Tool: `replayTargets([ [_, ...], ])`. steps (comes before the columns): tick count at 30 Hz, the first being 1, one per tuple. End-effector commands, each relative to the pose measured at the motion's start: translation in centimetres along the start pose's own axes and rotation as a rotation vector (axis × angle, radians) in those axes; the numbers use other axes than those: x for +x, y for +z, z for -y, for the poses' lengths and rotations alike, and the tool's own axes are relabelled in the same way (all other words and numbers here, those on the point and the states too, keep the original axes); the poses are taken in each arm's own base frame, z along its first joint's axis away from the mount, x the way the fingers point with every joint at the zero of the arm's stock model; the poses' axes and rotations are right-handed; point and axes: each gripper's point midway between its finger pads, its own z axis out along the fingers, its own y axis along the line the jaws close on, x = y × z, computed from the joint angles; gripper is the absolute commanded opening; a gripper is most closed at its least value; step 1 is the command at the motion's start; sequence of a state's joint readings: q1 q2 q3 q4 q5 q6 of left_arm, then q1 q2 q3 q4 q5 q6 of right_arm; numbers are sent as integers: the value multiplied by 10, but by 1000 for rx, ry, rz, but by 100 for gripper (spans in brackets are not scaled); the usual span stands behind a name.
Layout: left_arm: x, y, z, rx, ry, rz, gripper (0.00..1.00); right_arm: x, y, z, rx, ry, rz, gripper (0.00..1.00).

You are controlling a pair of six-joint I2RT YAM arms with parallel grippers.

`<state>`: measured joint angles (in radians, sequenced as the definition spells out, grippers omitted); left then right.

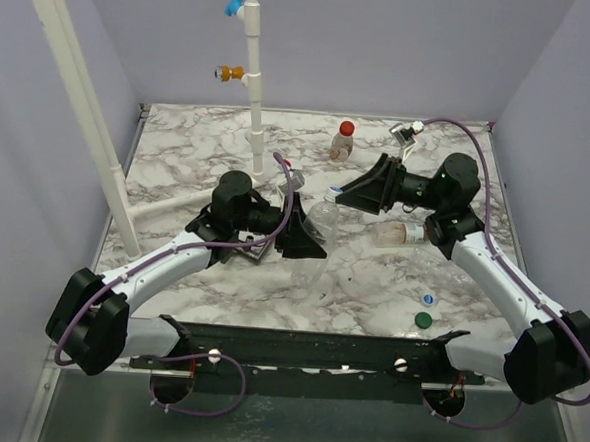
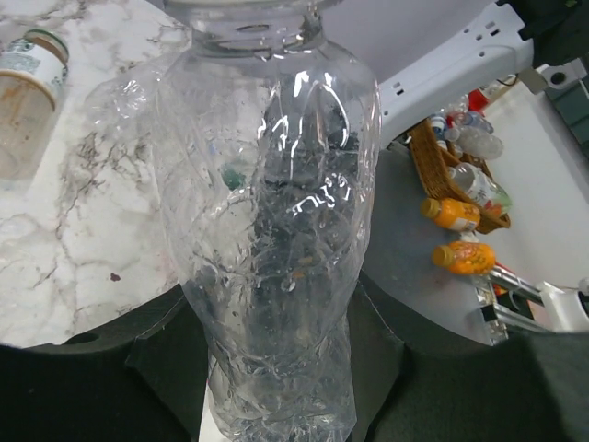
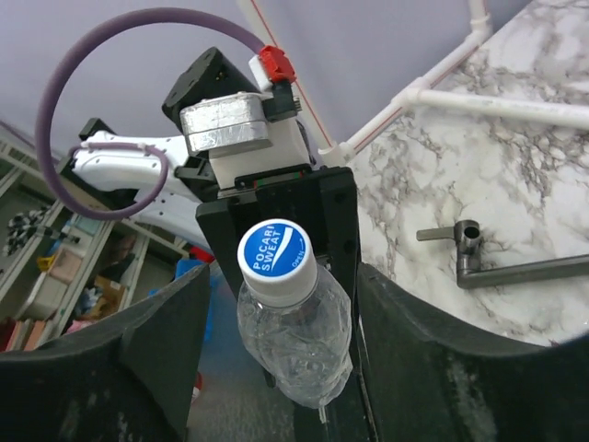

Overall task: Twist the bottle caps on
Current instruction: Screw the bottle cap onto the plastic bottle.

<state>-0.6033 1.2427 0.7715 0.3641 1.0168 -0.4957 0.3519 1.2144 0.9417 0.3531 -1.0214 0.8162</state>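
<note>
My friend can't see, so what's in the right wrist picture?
A clear bottle with a white-and-blue cap sits between the dark fingers of the open right tool. Behind lie a marble table and a white pipe.

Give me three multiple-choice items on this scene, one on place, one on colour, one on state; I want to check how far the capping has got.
1. Where on the table lies the green cap? A back left; B centre; C front right, by the right arm.
2. What colour is the cap of the standing bottle? A red; B green; C blue.
3. The clear bottle in the left hand is: A uncapped; B capped in white and blue; C capped in green.
Answers: C, it lies loose beside the right arm; A, red shows in the top view; B, the right wrist view shows a white-and-blue cap on it.
</note>
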Motion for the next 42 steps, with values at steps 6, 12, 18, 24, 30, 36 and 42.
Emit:
replayTargets([
  [6, 1, 2, 14, 120, -28, -14, 0, -5, 1, -29, -160, -26, 13, 58],
  [12, 2, 3, 12, 120, -42, -15, 0, -7, 3, -28, -142, -12, 22, 45],
  [18, 3, 4, 5, 90, -63, -6, 0, -9, 5, -16, -44, 5, 35, 20],
  [24, 4, 0, -52, -226, -43, 6, 0, -3, 5, 13, 185, 27, 44, 7],
  [30, -12, -22, -111, -617, 59, 30, 0, 8, -3, 52, 460, 98, 40, 1],
  [36, -28, -25, -125, -830, 224, 31, 0, 16, -2, 69, 650, 112, 27, 0],
  [42, -29, -21, -125, -851, 254, 22, 0, 9, -7, 71, 728, 82, 55, 12],
])
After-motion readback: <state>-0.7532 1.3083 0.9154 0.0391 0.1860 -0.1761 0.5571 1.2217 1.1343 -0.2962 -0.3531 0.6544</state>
